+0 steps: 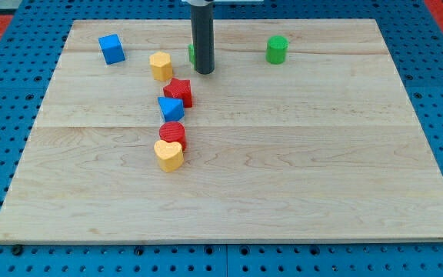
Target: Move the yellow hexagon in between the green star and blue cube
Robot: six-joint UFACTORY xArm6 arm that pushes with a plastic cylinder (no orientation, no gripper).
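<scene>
Pale wooden tabletop (298,154), no containers on it. The yellow hexagon block (161,66) sat near the view's top, between the blue cube (111,48) on its left and a green block (192,53), half hidden behind my rod, probably the star. My tip (203,71) rested just right of the hexagon, apart from it. No claw on this rig to report. The hexagon looked already about placed.

Below lay a red star block (179,91), a smaller blue block (171,108), a red cylinder block (173,134) and a yellow heart block (169,155); a green cylinder (277,49) stood at the view's top right.
</scene>
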